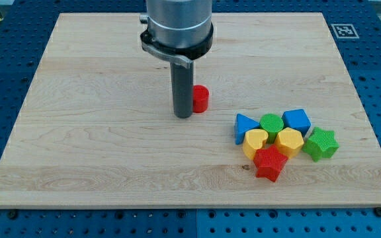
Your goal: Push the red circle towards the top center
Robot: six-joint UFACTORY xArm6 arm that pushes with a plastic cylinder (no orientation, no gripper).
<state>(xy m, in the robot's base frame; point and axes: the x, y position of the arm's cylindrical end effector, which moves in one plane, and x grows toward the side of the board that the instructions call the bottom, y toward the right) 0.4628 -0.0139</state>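
The wooden board (111, 165) fills most of the view, resting on a blue perforated table (376, 39). Near the board's centre, my tip (182, 116) stands on the wood, bare and gripping nothing, touching the red circle (200, 98), which sits at its 2 o'clock. Well apart, at the circle's 4 o'clock, a cluster lies packed together: blue triangle (245, 125), green circle (271, 123), blue cube-like block (297, 121), green star (321, 143), yellow heart (255, 142), yellow hexagon (289, 141), and red star (270, 162) at the cluster's 6 o'clock.
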